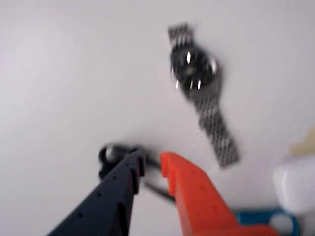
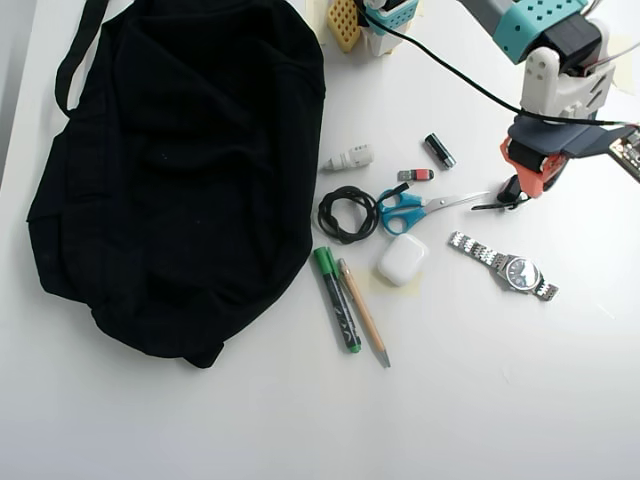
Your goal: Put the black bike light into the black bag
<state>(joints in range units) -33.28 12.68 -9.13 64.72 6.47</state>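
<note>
Risk of a slip: the black bike light (image 1: pixel 110 156) is very small, so the fingers could pinch only its edge and it could pop out. That is my guess.
Risk of a bump: the scissors (image 2: pixel 412 209) lie just left of the gripper in the overhead view, with the blade tips close to it. A wide swing could knock them.
Risk on the way: the black bag (image 2: pixel 170 170) is far to the left in the overhead view. The cable ring (image 2: pixel 346 213), the small red and black stick (image 2: pixel 416 175) and the white earbud case (image 2: pixel 402 260) lie between. A low carry could hit them.
Gripper: the gripper (image 1: pixel 150 162) has one dark finger and one orange finger with a gap between them. It is open and holds nothing.
Light and gripper: in the wrist view the light sits at the tip of the dark finger, to its left, not in the gap. Its thin strap (image 1: pixel 157 189) runs across between the fingers.
Blur: the wrist view is fuzzy, so I cannot tell if the finger touches the light.
Watch: the watch (image 1: pixel 202 88) lies farther off in the wrist view, apart from the fingers.
</note>
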